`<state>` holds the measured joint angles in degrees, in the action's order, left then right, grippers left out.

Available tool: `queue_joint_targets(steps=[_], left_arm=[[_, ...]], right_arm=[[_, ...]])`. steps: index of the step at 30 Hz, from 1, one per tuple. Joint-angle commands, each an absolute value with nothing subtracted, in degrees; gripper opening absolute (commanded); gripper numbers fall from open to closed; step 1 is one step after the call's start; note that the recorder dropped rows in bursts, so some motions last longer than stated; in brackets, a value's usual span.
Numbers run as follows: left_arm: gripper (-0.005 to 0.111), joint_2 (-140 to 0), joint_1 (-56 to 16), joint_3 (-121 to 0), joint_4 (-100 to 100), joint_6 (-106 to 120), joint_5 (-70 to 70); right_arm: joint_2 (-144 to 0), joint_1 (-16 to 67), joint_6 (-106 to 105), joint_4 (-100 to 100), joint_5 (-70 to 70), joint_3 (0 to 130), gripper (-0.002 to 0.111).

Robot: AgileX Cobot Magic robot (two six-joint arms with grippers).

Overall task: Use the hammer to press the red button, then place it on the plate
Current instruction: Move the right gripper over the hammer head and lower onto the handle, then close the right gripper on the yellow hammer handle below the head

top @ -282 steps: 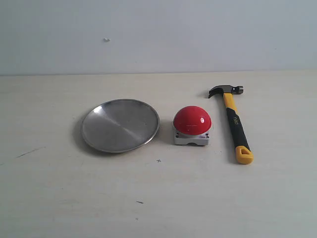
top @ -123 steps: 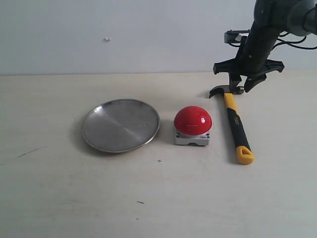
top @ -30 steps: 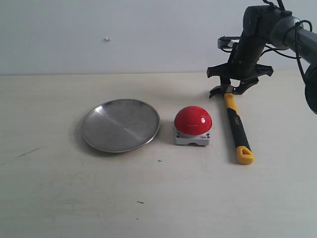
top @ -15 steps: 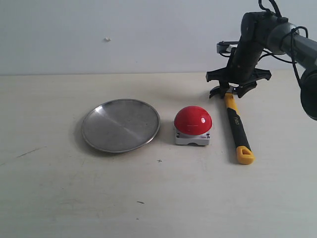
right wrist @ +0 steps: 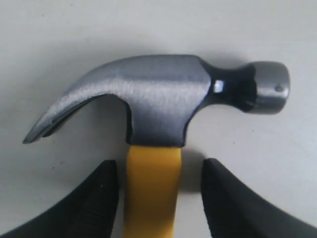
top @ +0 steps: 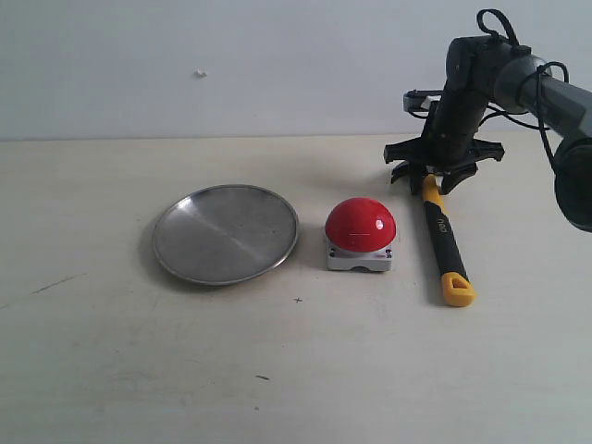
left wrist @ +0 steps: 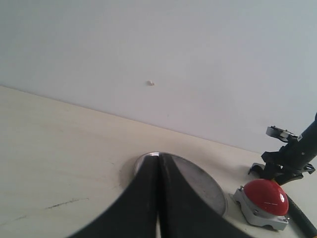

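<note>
My right gripper (right wrist: 158,171) is spread wide, one finger on either side of the hammer's (top: 442,242) yellow neck, with a gap on both sides. The hammer lies flat just beside the red button (top: 360,225); the plate (top: 185,261) sits on the button's opposite side. My left gripper (left wrist: 158,171) is pressed together, empty.

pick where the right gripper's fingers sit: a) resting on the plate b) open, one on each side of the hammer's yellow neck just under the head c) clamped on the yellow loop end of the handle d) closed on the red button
b: the right wrist view shows the right gripper straddling the yellow neck of the hammer, with a gap on both sides.
</note>
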<state>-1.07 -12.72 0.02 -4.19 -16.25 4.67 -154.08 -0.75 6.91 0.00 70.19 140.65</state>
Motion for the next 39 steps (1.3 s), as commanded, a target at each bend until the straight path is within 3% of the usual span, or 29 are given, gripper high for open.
queue_joint_targets(steps=[1,9,39], left_arm=[[0.000,-0.7,-12.6,0.0,-4.5,-16.3,4.8],[0.000,-0.7,-12.6,0.0,-4.5,-16.3,4.8],[0.000,-0.7,-12.6,0.0,-4.5,-16.3,4.8]], right_arm=[[-154.1,-0.7,7.1,0.6,70.0,141.0,0.039],[-154.1,-0.7,4.4,0.6,70.0,141.0,0.000],[-147.0,-0.8,-1.2,5.5,70.0,138.8,0.000]])
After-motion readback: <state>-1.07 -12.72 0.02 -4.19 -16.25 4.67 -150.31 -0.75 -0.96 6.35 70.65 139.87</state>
